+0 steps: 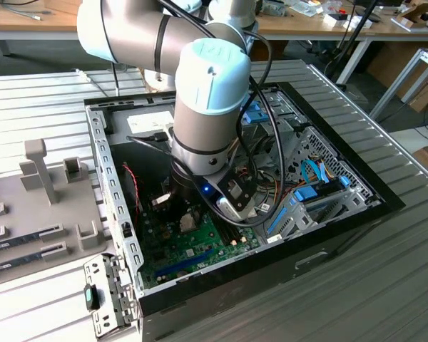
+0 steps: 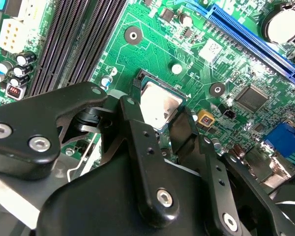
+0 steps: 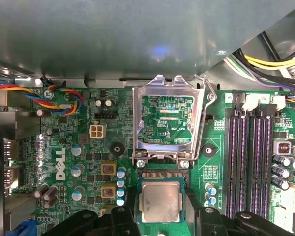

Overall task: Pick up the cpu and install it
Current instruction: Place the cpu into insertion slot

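gripper (image 3: 161, 216) closed on cpu (image 3: 160, 201) just short of open socket (image 3: 166, 123), bracket raised; risk of bent contacts if lowered tilted or off-square.

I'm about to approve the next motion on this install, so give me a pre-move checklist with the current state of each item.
1. Cpu lies between the gripper fingers: ok, in both wrist views.
2. Grip closed on the cpu: ok.
3. Bracket swung up off the socket: ok.
4. Cpu lying level in the socket: not yet, held just short of it.
5. Cables clear of the motherboard around the socket: ok in the first wrist view.
6. Memory slots clear of the fingers: ok.
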You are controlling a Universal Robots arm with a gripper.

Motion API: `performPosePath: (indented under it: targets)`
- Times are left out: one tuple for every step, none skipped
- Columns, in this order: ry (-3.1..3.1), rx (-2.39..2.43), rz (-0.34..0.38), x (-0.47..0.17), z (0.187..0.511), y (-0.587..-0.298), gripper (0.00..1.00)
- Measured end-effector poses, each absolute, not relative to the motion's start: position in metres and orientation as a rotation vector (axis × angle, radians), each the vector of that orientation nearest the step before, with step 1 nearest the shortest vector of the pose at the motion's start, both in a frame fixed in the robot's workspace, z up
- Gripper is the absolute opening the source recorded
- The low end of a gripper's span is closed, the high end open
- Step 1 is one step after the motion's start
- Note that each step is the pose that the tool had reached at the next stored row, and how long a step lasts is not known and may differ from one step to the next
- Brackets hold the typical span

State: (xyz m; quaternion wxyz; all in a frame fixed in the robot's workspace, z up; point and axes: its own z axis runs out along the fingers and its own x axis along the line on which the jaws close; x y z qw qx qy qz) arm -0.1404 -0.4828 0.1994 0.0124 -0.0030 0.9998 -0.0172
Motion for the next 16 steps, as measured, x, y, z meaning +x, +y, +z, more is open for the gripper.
performPosePath:
  targets:
    - [3.116, -0.009, -0.048, -0.1403, 0.1995, -0.4828, 0.47]
    - [3.116, -0.009, -0.042, -0.1403, 0.1997, -0.4828, 0.47]
    - [3.116, -0.009, -0.035, -0.1404, 0.1999, -0.4828, 0.47]
    - [3.116, -0.009, -0.028, -0.1404, 0.2003, -0.4827, 0.47]
    - [3.116, -0.009, -0.021, -0.1404, 0.2008, -0.4828, 0.47]
    - [3.117, -0.009, -0.015, -0.1404, 0.2012, -0.4828, 0.47]
    - [3.116, -0.009, -0.014, -0.1402, 0.2012, -0.4838, 0.47]
    - [3.117, -0.006, -0.014, -0.1403, 0.2013, -0.4855, 0.47]
    - [3.117, -0.003, -0.014, -0.1403, 0.2013, -0.4863, 0.47]
    - [3.117, 0.002, -0.014, -0.1403, 0.2012, -0.4869, 0.47]
    - [3.117, 0.011, -0.014, -0.1404, 0.2013, -0.4871, 0.47]
    - [3.117, 0.016, -0.014, -0.1403, 0.2012, -0.4871, 0.47]
    - [3.117, 0.020, -0.014, -0.1399, 0.2012, -0.4872, 0.47]
    - [3.117, 0.021, -0.014, -0.1394, 0.2012, -0.4872, 0.47]
    - [3.117, 0.021, -0.014, -0.1389, 0.2012, -0.4872, 0.47]
    - [3.117, 0.022, -0.014, -0.1389, 0.2012, -0.4872, 0.47]
